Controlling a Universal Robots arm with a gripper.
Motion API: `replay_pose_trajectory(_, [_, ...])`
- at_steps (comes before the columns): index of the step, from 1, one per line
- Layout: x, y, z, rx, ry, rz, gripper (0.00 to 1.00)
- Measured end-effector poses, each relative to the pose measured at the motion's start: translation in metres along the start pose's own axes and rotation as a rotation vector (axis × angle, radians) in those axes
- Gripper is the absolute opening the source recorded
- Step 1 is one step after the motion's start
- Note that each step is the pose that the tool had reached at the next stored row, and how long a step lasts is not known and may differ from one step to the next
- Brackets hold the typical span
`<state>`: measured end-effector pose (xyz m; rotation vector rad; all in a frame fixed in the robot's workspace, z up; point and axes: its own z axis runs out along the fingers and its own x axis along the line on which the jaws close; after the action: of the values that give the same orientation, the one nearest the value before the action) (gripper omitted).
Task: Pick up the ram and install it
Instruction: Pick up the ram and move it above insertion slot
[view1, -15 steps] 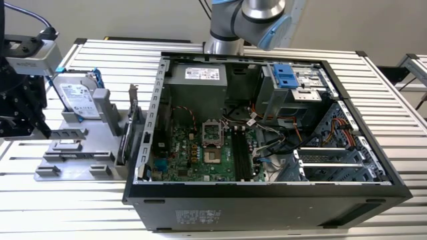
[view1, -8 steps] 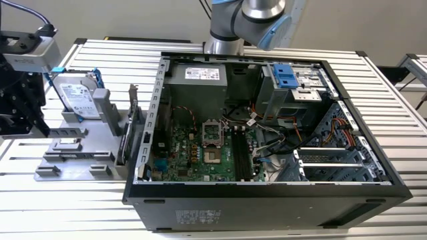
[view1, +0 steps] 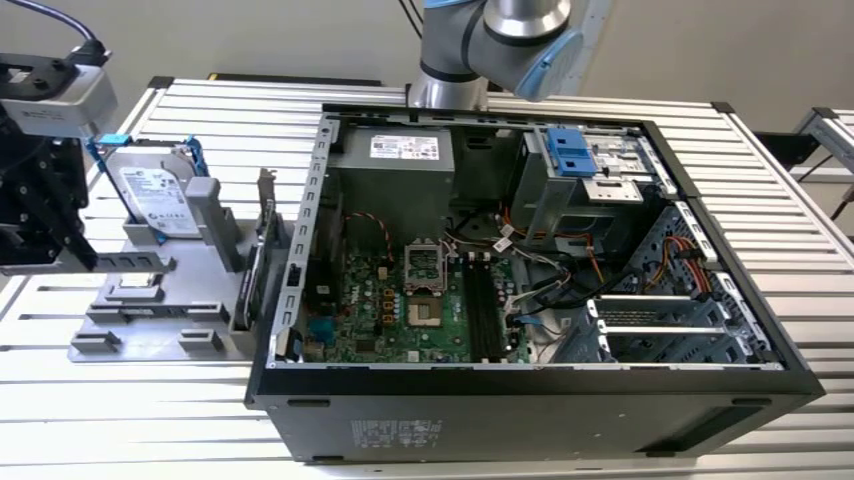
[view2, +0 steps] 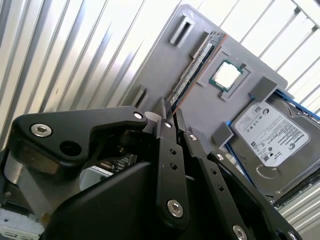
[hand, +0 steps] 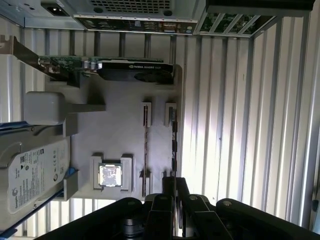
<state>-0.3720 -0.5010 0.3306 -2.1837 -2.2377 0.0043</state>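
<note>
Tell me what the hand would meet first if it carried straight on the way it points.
Most likely the ram, standing on edge in the grey holder. In the first wrist view the hand lines up with the stick's near end; whether they touch, I cannot tell.

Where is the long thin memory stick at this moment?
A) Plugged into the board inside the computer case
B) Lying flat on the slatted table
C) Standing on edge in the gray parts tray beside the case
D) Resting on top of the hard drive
C: in the second wrist view the ram stands on edge in a slot of the gray tray, next to the square chip, with the hand at its near end.
</note>
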Motion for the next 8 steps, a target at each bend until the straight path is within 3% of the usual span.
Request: replay_pose_trajectory(8, [0.0000, -0.0001, -0.0049, 0.0000, 0.0000, 0.000, 0.00])
